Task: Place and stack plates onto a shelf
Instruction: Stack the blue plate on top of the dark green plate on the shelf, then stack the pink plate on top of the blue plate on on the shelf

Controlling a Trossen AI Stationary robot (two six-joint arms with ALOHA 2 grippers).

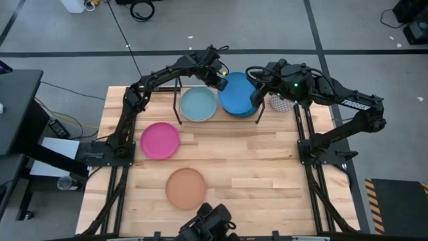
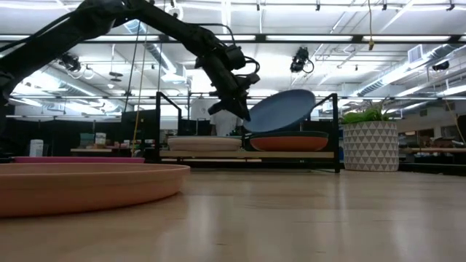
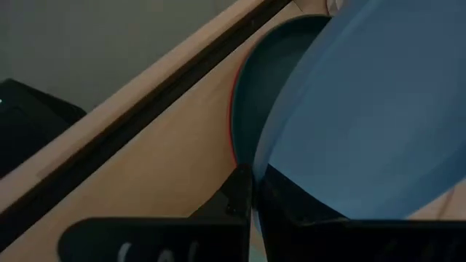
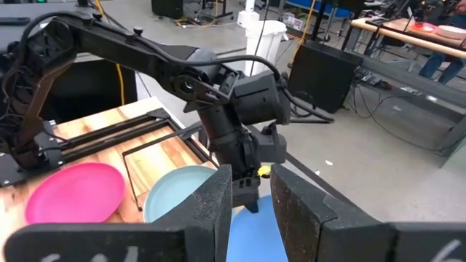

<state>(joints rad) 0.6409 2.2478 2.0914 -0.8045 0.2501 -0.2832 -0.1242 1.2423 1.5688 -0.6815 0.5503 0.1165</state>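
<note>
The bright blue plate (image 1: 237,94) (image 2: 284,108) hangs tilted over the shelf's (image 2: 247,155) right half, above a dark teal plate (image 3: 273,80) lying on an orange-red one (image 2: 289,142). My left gripper (image 1: 218,79) (image 2: 237,102) is shut on the blue plate's left rim. My right gripper (image 1: 256,84) (image 4: 252,182) stands open over the plate's right part; whether it touches the plate, I cannot tell. The pale aqua plate (image 1: 198,104) tops the shelf's left stack. The magenta plate (image 1: 160,140) and the peach-tan plate (image 1: 186,187) lie flat on the table. My left gripper pinches the blue plate's rim (image 3: 263,161) at the plate's left side between its two fingers (image 3: 237,193), coming in slanting down from the left. The plate is lifted clear and tilted, its right side higher, above the dark teal plate.
A potted green plant in a white patterned pot (image 1: 281,102) (image 2: 371,142) stands right of the shelf. The shelf's black upright posts (image 2: 335,131) flank the plates. Bare wood (image 1: 254,167) stretches across the table's near right.
</note>
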